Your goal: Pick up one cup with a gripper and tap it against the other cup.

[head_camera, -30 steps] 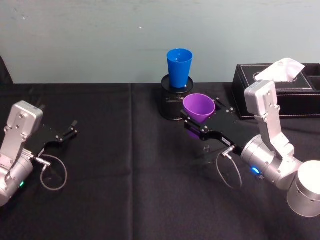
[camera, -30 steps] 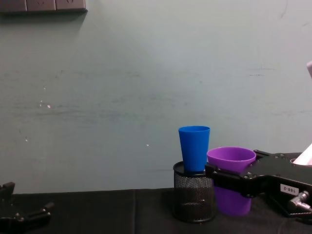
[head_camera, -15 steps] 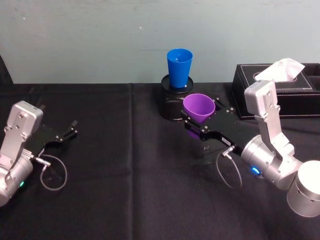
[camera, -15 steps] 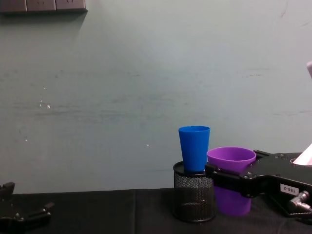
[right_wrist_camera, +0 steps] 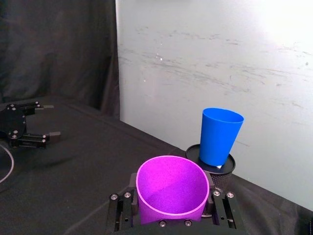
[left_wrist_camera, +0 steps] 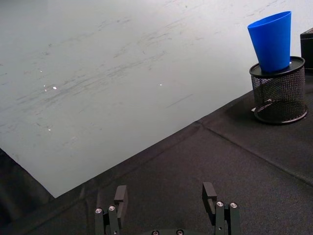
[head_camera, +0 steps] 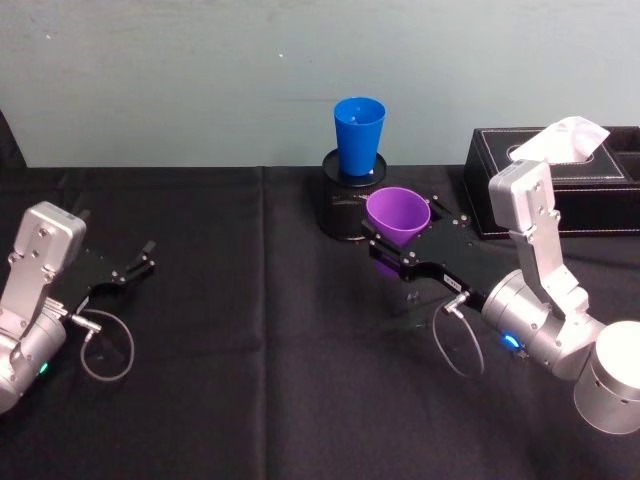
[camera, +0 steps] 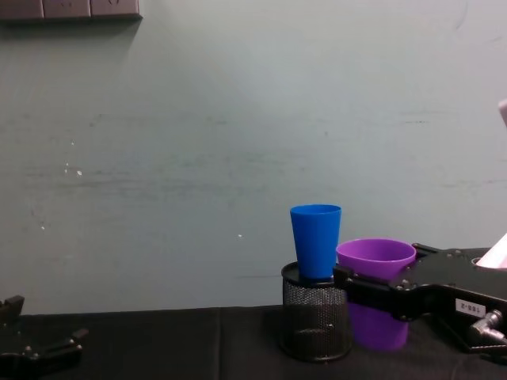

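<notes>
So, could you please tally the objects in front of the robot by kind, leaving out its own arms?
Cups: 2 (purple cup held in the right gripper, blue cup)
Mesh pen holder: 1
Tissue box: 1
Total: 4

Head looks down on table (head_camera: 250, 350); chest low, side-on; wrists face forward; all share blue cup (head_camera: 358, 135).
</notes>
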Motion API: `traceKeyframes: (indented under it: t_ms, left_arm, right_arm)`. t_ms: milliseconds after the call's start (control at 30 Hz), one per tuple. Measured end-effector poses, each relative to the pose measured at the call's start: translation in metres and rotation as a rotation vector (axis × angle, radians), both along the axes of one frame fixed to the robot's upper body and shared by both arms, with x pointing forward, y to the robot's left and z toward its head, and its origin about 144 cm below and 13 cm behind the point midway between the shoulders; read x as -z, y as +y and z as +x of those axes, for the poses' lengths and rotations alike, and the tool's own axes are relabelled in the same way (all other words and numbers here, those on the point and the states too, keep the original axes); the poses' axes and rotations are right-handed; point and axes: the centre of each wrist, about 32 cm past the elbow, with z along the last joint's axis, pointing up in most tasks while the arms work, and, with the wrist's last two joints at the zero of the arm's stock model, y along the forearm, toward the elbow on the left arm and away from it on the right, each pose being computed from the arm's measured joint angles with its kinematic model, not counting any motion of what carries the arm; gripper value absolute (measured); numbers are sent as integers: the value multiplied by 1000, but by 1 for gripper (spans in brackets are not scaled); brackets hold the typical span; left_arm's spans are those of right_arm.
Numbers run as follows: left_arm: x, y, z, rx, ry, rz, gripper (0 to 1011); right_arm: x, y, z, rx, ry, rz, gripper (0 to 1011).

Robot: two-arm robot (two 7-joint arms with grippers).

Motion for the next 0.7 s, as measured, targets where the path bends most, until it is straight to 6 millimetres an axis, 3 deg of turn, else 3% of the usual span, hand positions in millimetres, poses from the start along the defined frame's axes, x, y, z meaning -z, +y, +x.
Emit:
traceKeyframes:
  t_ms: [700]
  left_arm:
    - [0,0,0,0,0,0,1000]
  right_arm:
    - [-1,2,3,2,0,-2,742]
